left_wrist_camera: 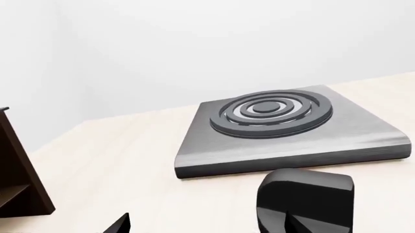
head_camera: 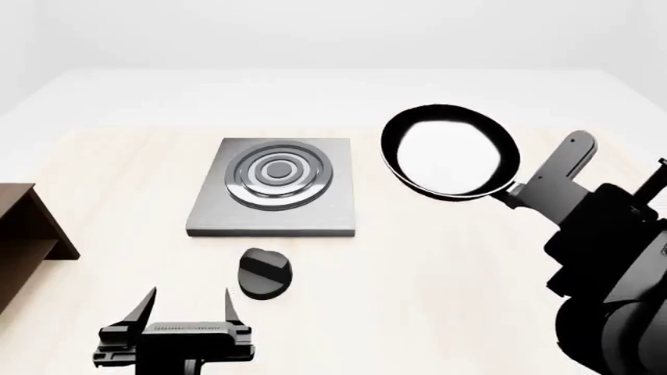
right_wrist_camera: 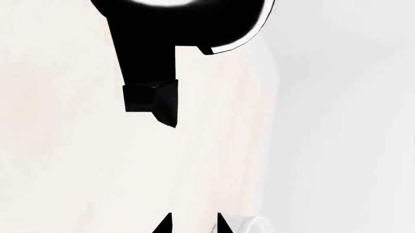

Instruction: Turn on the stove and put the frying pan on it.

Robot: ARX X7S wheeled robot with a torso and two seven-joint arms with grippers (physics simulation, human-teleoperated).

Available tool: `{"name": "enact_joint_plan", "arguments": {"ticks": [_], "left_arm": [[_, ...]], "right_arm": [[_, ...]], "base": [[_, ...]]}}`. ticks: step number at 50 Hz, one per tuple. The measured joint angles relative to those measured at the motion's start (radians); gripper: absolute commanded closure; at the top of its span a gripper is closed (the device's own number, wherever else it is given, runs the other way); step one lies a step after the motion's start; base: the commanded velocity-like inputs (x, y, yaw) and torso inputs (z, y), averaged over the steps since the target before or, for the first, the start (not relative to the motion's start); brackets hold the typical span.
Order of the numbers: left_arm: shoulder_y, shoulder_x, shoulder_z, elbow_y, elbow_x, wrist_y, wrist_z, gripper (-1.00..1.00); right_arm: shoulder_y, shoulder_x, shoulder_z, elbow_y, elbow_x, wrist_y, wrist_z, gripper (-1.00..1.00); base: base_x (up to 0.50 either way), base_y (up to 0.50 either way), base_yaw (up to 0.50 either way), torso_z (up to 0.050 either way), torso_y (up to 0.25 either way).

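The stove [head_camera: 276, 195], a dark-grey slab with ring burner, lies on the pale table; the left wrist view shows the stove [left_wrist_camera: 285, 128] just beyond a small black knob [left_wrist_camera: 304, 201]. In the head view the knob [head_camera: 264, 273] sits just in front of the stove. My left gripper [head_camera: 187, 306] is open and empty, short of the knob and slightly left of it. The frying pan [head_camera: 451, 150] lies right of the stove, its handle [right_wrist_camera: 149, 63] pointing at my right gripper [right_wrist_camera: 191, 224], which is open and apart from it.
A dark brown shelf unit [head_camera: 26, 234] stands at the table's left edge. The rim of a white bowl [right_wrist_camera: 253, 225] shows beside my right gripper's fingertip. My right arm [head_camera: 599, 242] fills the lower right of the head view.
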Motion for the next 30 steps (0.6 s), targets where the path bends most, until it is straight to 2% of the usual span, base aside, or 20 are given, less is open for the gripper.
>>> {"name": "enact_joint_plan", "arguments": {"ticks": [30], "left_arm": [[-0.001,-0.008,-0.002,-0.007,-0.008,0.006,-0.008,-1.0]], "right_arm": [[0.188,-0.228,-0.034,0.209,0.112,-0.146,0.12,1.0]], "base": [[0.0,0.0,0.0,0.0,0.002]]}}
